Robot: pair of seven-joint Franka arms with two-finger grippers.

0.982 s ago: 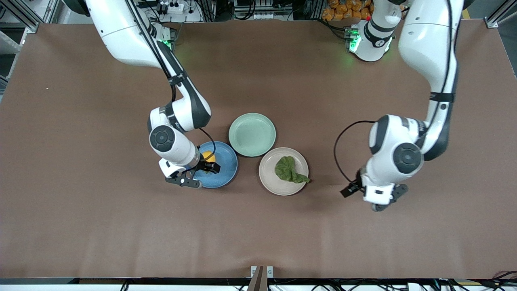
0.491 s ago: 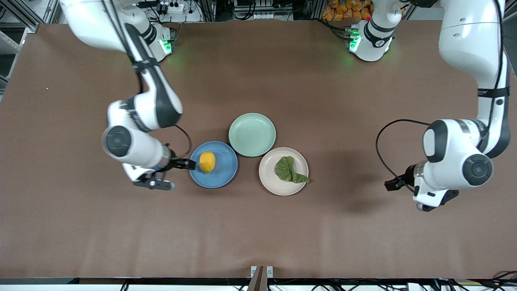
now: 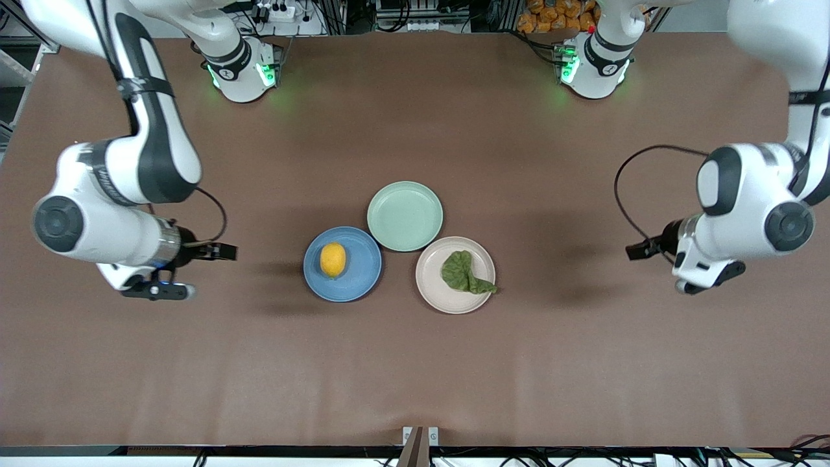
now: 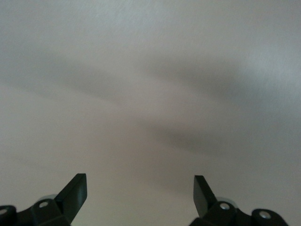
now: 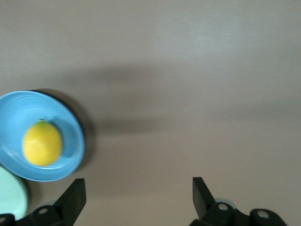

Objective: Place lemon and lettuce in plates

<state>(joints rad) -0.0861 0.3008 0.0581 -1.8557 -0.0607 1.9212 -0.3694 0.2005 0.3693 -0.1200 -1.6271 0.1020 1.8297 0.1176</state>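
Observation:
The lemon [image 3: 332,259] lies in the blue plate [image 3: 360,285], and both show in the right wrist view, the lemon [image 5: 42,143] on the plate [image 5: 14,106]. The dark green lettuce [image 3: 462,271] lies in the beige-pink plate [image 3: 431,292], its tail over the rim. My right gripper [image 3: 157,291] is open and empty over bare table toward the right arm's end, well apart from the blue plate; its fingers stand wide in its wrist view [image 5: 138,183]. My left gripper [image 3: 707,277] is open and empty over bare table toward the left arm's end [image 4: 140,181].
An empty mint-green plate [image 3: 404,216] sits farther from the front camera, touching or nearly touching both other plates; its edge shows in the right wrist view [image 5: 9,197]. The brown table [image 3: 415,363] spreads around the plates.
The right gripper left the lemon on the blue plate and drew away toward the right arm's end. The left gripper drew away toward the left arm's end. Lemon and lettuce stayed put.

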